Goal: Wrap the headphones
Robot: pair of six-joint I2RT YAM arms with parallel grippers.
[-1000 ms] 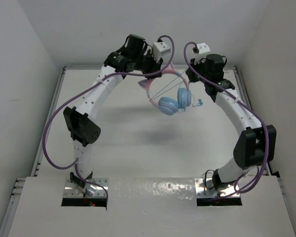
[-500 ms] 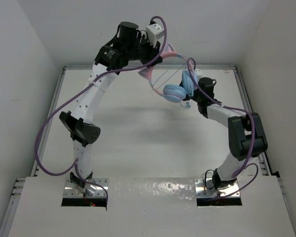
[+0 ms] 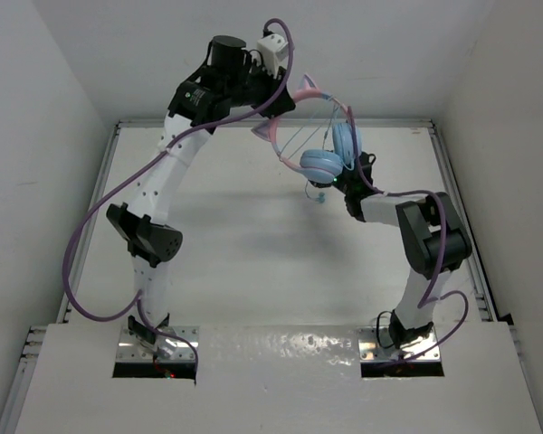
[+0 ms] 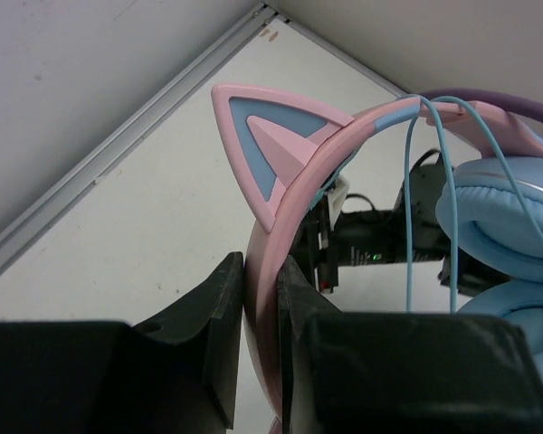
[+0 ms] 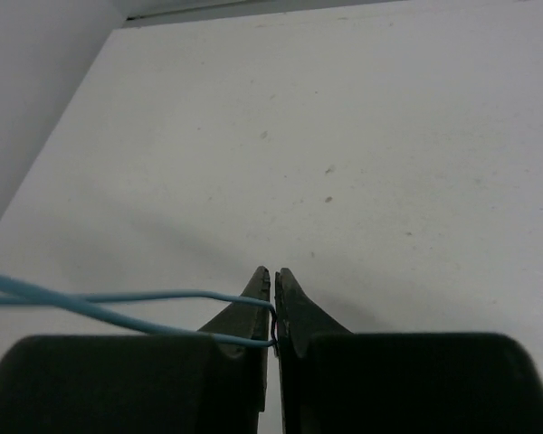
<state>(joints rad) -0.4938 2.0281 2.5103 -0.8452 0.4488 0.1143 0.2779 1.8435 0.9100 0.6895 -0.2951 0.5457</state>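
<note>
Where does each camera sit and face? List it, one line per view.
Top external: above, behind the arms, looking down on the table; both arms show.
Left wrist: on left arm, facing the headphones; left gripper clamps the headband.
Right wrist: on right arm, facing the table; right gripper pinches the cable.
Shared: top and left wrist show the headphones.

We count one pair of pink cat-ear headphones (image 3: 342, 145), two round light blue ear cups (image 3: 319, 165), one thin teal-blue cable (image 5: 118, 303), two black two-finger tools, the left tool (image 4: 260, 271) and the right tool (image 5: 272, 276), and one white counter (image 3: 244, 244).
</note>
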